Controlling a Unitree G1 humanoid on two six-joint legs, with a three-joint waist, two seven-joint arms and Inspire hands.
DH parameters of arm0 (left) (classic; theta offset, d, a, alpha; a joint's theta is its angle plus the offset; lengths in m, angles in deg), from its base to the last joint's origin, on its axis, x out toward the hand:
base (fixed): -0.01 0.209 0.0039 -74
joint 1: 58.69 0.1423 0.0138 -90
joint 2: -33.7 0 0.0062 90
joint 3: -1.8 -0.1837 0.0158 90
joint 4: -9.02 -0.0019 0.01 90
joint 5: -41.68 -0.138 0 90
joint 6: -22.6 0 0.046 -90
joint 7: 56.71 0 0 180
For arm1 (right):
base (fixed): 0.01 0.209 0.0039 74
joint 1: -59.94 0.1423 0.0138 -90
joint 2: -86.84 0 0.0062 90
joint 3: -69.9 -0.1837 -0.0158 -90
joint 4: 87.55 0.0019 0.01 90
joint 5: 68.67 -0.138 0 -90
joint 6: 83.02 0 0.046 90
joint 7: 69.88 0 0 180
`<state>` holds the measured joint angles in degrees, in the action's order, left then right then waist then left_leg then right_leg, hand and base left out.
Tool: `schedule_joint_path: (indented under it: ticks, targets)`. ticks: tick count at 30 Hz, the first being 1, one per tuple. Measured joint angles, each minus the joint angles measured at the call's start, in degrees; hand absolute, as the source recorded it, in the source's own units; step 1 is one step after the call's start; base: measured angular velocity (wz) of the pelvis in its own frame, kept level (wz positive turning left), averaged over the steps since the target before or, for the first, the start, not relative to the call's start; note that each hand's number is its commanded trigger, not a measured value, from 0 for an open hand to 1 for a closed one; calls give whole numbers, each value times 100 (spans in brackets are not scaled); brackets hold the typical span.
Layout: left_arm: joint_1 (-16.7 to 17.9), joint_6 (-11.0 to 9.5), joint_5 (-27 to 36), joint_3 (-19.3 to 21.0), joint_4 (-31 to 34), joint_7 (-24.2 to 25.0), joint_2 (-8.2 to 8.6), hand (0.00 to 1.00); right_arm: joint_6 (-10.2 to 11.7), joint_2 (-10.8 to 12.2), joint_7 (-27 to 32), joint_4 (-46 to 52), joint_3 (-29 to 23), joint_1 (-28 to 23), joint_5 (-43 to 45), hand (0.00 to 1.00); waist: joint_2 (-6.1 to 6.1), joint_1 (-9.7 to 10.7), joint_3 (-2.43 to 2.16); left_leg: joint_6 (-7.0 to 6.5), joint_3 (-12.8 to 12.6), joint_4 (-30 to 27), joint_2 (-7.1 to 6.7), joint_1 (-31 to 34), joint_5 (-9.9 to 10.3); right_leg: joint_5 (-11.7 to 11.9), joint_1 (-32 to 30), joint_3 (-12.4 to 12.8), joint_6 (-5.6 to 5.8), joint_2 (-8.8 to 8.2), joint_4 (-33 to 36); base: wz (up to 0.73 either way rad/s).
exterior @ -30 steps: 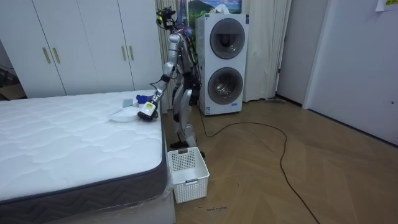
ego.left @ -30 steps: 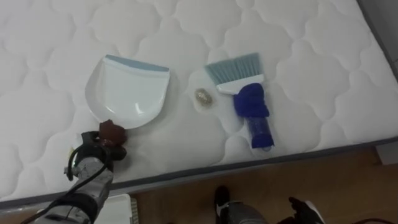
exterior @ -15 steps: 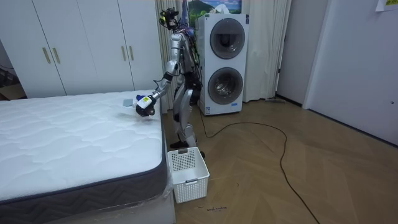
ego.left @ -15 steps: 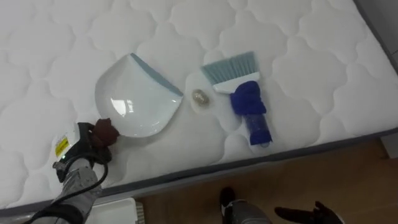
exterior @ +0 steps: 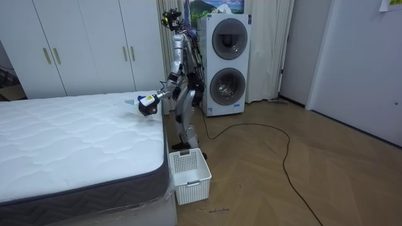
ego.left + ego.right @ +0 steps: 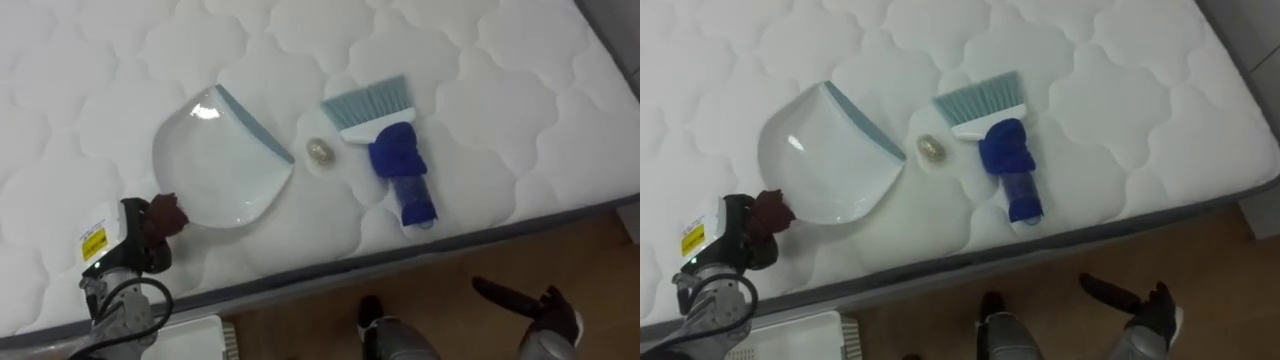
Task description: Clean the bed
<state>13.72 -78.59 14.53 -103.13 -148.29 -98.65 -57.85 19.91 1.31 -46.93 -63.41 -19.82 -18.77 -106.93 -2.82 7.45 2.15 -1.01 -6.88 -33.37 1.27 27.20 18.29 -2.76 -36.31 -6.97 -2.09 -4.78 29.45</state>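
Glossy white dustpan (image 6: 215, 160) gripped by left hand (image 6: 138, 243).

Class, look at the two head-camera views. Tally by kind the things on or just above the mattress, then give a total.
dustpan, held by the left hand: 1
hand brush: 1
small bit of litter: 1
Total: 3

Rm: wht wardrobes (image 5: 81, 47), stacked washers (image 5: 226, 63), wood flr (image 5: 301, 169), wht basket (image 5: 188, 172).
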Motion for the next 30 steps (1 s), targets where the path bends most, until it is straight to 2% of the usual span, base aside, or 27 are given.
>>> schedule_joint_path:
  ticks: [3,6,11,15,16,18,22,25,30]
  targets:
    - [58,-20,7,-32,-3,-30,-1,100,50,2,257,220,-44,-6,781,0,14,-19,-7,-2,-78,52,-1,-69,-1,5,3,85,9,17,10,-10]
    - [212,-86,140,-208,-8,-29,-10,100,223,7,610,647,82,-9,1337,0,21,-97,-17,-5,-248,172,-3,-212,-2,4,11,230,15,51,16,-26]
    - [330,-192,174,-447,16,45,-8,100,284,16,1145,1263,300,5,2394,0,35,-127,-20,-1,-250,199,1,-181,-4,0,-33,234,11,58,10,-2]
    - [468,-240,174,-424,90,244,-9,100,433,20,1613,1647,309,128,3201,0,49,-178,-21,0,-268,209,-4,-175,-5,2,-69,268,9,66,24,-2]
    - [468,-246,176,-424,90,278,-9,100,539,20,1732,1753,364,160,3345,0,52,-185,-22,0,-266,210,-4,-176,-4,2,-67,269,10,68,23,0]
    - [460,-301,174,-441,93,367,-10,100,667,18,1857,1781,485,284,3448,0,52,-237,-22,-2,-266,216,-2,-178,-3,6,-57,270,16,73,5,0]
    - [408,-311,172,-441,95,684,-10,100,724,24,2045,1951,777,474,3793,0,59,-335,-18,-4,-252,214,8,-151,-2,7,-56,237,17,68,-20,2]
    - [405,-330,172,-443,93,909,-10,100,869,15,2077,1960,965,600,3841,0,63,-363,-14,-4,-234,206,9,-130,-2,7,-53,212,18,58,-32,5]
    - [353,-337,284,-446,93,1173,-10,100,904,4,2099,1964,1199,613,3837,0,81,-508,5,-6,-221,195,17,-86,-2,7,-52,160,27,37,-70,5]
